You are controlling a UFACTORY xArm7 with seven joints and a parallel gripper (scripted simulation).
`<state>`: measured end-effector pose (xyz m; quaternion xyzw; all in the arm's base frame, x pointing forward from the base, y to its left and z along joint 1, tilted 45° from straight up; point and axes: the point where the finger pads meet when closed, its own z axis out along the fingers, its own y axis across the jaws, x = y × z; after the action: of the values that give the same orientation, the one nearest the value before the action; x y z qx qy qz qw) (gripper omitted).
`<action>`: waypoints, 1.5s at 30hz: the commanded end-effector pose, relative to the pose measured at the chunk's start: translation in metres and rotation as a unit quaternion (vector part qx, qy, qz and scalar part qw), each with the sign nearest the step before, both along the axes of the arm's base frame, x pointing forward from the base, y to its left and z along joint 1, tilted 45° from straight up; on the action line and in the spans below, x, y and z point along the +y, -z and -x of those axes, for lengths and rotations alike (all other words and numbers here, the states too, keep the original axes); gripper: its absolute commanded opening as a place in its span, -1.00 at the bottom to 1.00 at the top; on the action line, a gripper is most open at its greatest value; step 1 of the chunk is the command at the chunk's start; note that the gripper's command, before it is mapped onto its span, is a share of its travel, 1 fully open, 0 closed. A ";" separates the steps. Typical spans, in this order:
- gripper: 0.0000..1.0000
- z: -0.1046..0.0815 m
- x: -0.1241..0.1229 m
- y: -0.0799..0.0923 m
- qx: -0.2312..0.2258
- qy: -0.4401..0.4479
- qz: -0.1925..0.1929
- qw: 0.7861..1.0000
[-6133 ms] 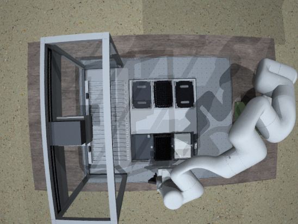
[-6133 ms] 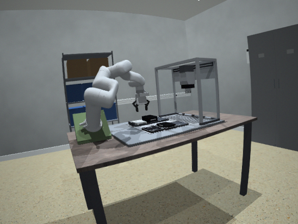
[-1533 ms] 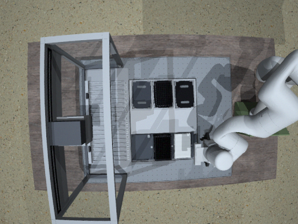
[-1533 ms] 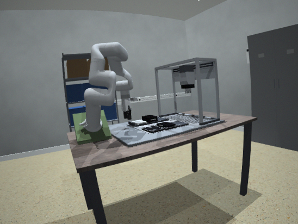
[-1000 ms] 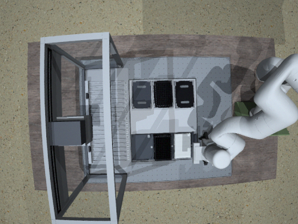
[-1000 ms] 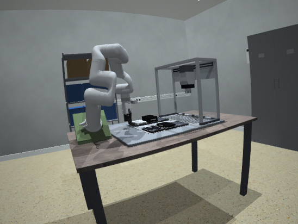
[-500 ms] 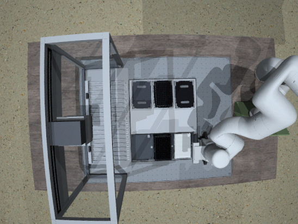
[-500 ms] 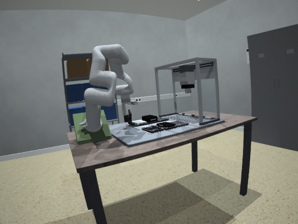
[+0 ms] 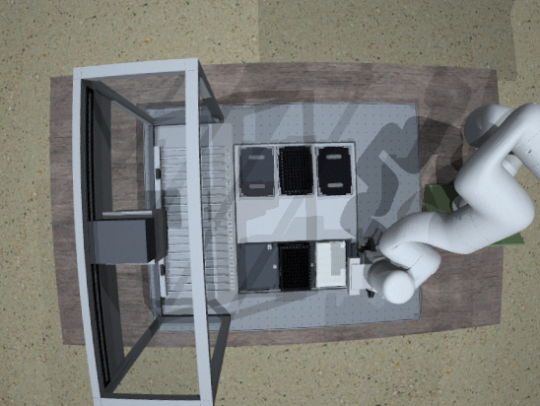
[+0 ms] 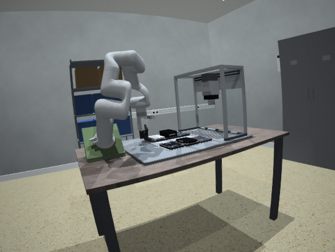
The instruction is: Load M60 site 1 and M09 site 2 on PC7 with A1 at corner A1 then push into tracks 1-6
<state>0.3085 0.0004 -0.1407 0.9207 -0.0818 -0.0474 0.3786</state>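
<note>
Grey ribbed rails (image 9: 217,222) lie farthest ahead of the gripper (image 9: 368,244), on the side away from the arm's base. Their low-numbered end appears to line up with the carrier PC7 (image 9: 256,268). The carrier's long axis points straight from the gripper toward those rails. Its far site is bare. The black M09 (image 9: 295,266) sits on the middle site, and the white M60 (image 9: 329,263) sits on the site nearest the gripper. M06 (image 9: 296,169) is off to the gripper's right, in the middle nest, with the nests on either side of it empty. The handle at the carrier's near end is hidden under the wrist. The fingers are spread with nothing between them and hang low near the deck in the exterior view (image 10: 143,132). Loading looks done. The next step is probably the push, so the gripper needs to drive straight ahead along the carrier's long axis.
</note>
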 end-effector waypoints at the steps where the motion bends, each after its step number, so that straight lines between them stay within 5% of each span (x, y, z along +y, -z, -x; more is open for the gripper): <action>1: 0.63 -0.001 0.000 0.002 -0.001 -0.001 -0.002 1.000; 28: 0.63 0.000 -0.006 0.008 -0.001 -0.001 -0.002 1.000; 45: 0.63 -0.015 -0.009 0.009 -0.001 -0.001 -0.002 1.000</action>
<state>0.3177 -0.0100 -0.1494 0.9206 -0.0817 -0.0479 0.3788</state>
